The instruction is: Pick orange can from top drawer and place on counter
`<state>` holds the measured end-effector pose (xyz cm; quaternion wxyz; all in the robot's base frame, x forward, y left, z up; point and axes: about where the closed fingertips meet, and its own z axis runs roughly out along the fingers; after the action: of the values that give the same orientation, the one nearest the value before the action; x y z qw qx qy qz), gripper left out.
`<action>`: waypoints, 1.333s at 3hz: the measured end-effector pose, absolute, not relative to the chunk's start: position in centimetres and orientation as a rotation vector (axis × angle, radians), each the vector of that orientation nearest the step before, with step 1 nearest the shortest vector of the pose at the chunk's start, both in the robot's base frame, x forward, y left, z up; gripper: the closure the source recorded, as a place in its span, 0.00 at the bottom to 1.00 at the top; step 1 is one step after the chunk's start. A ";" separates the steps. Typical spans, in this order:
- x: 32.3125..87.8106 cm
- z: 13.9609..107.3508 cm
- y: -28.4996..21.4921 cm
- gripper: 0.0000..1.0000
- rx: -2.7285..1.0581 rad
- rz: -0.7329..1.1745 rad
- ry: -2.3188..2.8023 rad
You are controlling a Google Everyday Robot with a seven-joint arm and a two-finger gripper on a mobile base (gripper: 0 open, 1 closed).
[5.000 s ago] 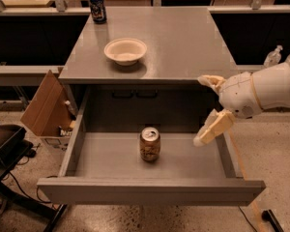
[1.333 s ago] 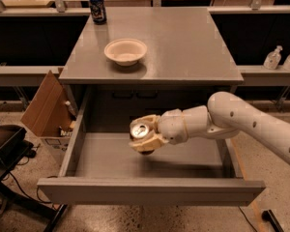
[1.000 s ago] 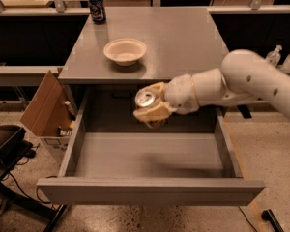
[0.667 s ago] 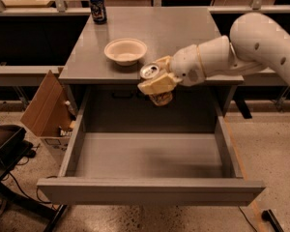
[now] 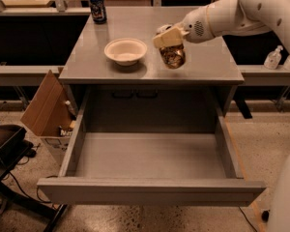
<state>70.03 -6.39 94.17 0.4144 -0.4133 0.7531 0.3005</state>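
My gripper [image 5: 170, 38] is shut on the orange can [image 5: 172, 55] and holds it over the front part of the grey counter [image 5: 198, 64], to the right of the bowl. The can hangs below the pale fingers [image 5: 166, 36], its bottom clear above the counter. The white arm reaches in from the upper right. The top drawer [image 5: 150, 190] stands pulled fully open below, its grey inside bare.
A pale bowl [image 5: 125, 50] sits on the counter left of the can. A dark blue can [image 5: 97, 7] stands at the counter's back left. A cardboard box [image 5: 47, 111] leans left of the cabinet. Tan tabletops run behind. A bottle [image 5: 272, 58] stands at the right.
The gripper closed on the orange can in the drawer, lifted it out and carried it up and back over the counter. The drawer now holds nothing.
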 end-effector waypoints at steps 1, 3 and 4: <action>72.0 94.4 -9.2 1.00 -0.927 0.720 1.940; 73.7 94.9 -8.2 1.00 -0.869 0.753 1.886; 77.6 97.2 -7.8 1.00 -0.722 0.765 1.777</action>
<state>77.62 -7.82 97.24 0.5126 -0.3001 0.7389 0.3179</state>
